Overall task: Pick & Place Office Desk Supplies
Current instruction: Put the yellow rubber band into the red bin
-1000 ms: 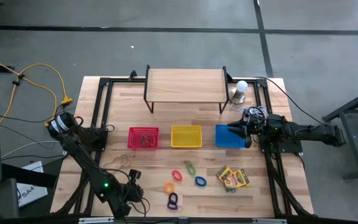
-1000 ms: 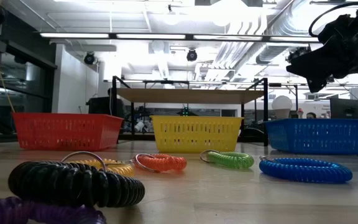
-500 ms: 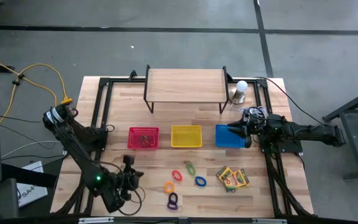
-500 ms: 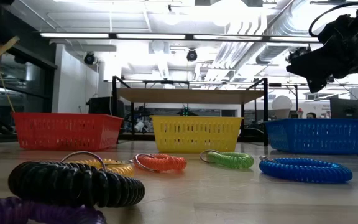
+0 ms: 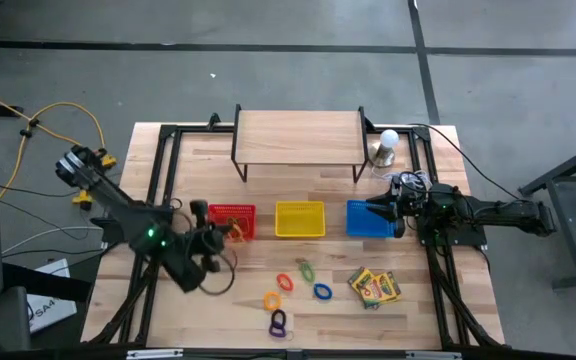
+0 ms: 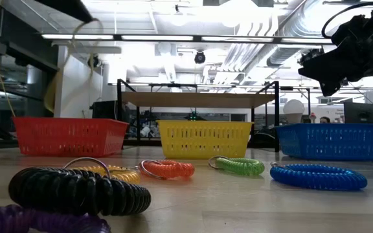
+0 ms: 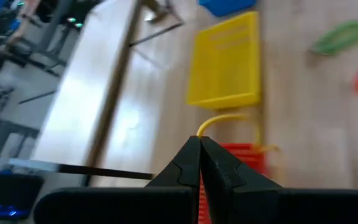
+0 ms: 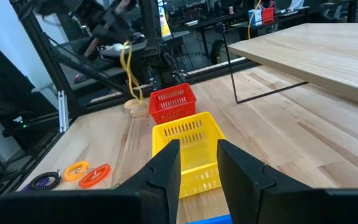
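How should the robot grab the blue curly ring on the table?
Come straight down from above and pinch one side of the blue curly ring: one finger in its hole, one outside. It lies flat on the table, so only its coiled rim sticks up to pinch. The right gripper, open above the blue basket, looks nearest.

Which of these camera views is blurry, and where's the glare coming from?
Left wrist view: smeared with motion blur, yellow basket streaked, though the left gripper shut on a yellow rubber band reads sharp. Low view: ceiling lights glare; black coil up close is soft. High and right wrist views are clear.
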`<state>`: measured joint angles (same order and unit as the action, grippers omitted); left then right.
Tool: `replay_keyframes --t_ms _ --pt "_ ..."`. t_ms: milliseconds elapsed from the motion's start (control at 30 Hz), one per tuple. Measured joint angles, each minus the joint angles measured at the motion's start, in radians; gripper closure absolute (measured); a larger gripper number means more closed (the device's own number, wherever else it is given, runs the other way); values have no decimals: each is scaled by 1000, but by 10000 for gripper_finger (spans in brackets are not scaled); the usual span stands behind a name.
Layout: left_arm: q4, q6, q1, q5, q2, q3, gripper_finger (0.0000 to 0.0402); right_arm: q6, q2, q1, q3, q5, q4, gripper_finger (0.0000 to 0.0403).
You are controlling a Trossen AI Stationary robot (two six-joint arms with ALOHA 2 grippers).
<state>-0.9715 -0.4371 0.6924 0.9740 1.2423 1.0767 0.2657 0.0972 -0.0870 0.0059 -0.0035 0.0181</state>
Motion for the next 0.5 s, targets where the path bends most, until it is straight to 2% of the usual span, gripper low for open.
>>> replay_keyframes --t_ms 200,500 --pt "1 80 -112 -24 -47 0 401 0 0 0 0 0 0 309" --pt "-2 110 -183 -53 -50 0 401 0 0 0 0 0 0 309"
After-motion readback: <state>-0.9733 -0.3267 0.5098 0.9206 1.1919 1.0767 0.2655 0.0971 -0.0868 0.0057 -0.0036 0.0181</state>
